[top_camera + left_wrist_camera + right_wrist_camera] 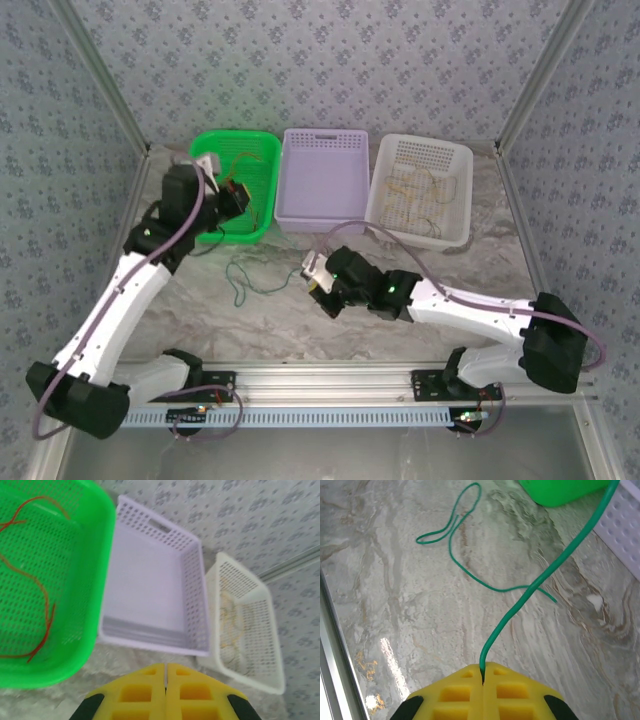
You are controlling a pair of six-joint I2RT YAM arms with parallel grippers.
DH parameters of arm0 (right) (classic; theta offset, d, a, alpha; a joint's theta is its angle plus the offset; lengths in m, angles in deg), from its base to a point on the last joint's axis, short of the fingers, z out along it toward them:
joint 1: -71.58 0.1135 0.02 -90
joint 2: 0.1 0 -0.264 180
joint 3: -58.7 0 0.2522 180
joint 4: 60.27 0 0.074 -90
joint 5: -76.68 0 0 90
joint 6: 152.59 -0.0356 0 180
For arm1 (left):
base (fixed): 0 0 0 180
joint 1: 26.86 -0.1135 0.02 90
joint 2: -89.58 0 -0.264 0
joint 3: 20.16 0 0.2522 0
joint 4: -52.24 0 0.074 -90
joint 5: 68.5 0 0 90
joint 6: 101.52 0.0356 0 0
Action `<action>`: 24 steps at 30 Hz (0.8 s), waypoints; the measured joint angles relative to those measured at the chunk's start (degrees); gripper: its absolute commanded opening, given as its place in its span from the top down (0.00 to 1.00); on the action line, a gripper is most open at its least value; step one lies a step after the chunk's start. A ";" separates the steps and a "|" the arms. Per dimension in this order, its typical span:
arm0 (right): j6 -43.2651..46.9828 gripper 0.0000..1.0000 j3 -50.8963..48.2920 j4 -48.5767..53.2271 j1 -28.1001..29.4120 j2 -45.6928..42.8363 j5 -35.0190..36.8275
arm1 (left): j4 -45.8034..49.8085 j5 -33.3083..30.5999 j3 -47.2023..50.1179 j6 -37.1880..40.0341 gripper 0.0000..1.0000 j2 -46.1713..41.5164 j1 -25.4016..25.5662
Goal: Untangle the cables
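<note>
Lining the far side of the table (300,330), 3 baskets are serving as bins, and the sorting is looking partly done. The green basket (240,137) is holding a red cable (48,611), the white basket (420,142) is carrying a loose heap of yellow cables (415,195), and the lilac basket (325,135) between them is sitting bare. What is remaining, judging by the layout, is the green wire out on the open table in front of the baskets. The left arm (120,300) is reaching up and forward so that the left gripper (165,669) is hanging over the near part of the green basket, its fingers pressing together with nothing between them. The right arm (470,310) is stretching low across the middle of the table toward the left, wrist tilted down. The right gripper (483,672) is pinching a green cable (520,605) at its tip, and that cable is rising away toward the baskets, off the marble. A green strand (450,550) is lying looped on the table just beyond, crossing under the held one. Whether these are 2 cables or 1 doubling back, I cannot tell.
</note>
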 measured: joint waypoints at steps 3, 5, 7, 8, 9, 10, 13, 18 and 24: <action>1.99 1.00 3.02 0.57 3.10 2.29 4.09 | -0.20 5.33 -3.39 -0.63 1.00 3.78 -2.32; 3.04 1.00 4.68 1.46 4.22 4.33 6.21 | -0.76 8.17 -4.02 -1.77 1.00 5.99 -4.09; 4.11 1.00 6.29 2.45 4.98 6.95 8.17 | -1.01 10.75 -4.52 -3.43 1.00 8.11 -5.73; 4.57 1.00 6.93 2.78 5.22 8.15 8.92 | -1.05 11.72 -4.74 -4.09 1.00 8.83 -6.27; 5.07 1.00 7.56 3.06 5.44 9.38 9.73 | -1.09 12.85 -5.01 -4.96 1.00 9.60 -6.86; 5.38 1.00 8.11 3.19 5.62 10.38 10.38 | -1.07 13.94 -5.46 -5.86 1.00 10.25 -7.34; 6.01 1.00 9.22 2.97 6.12 12.24 12.02 | -0.85 16.39 -7.23 -7.69 1.00 11.47 -7.98; 6.60 1.00 10.01 1.68 7.78 13.16 13.92 | -0.02 18.43 -8.83 -9.53 1.00 11.80 -8.74; 6.75 1.00 10.05 0.63 10.34 13.92 16.48 | 2.19 18.84 -9.44 -10.78 1.00 12.20 -9.27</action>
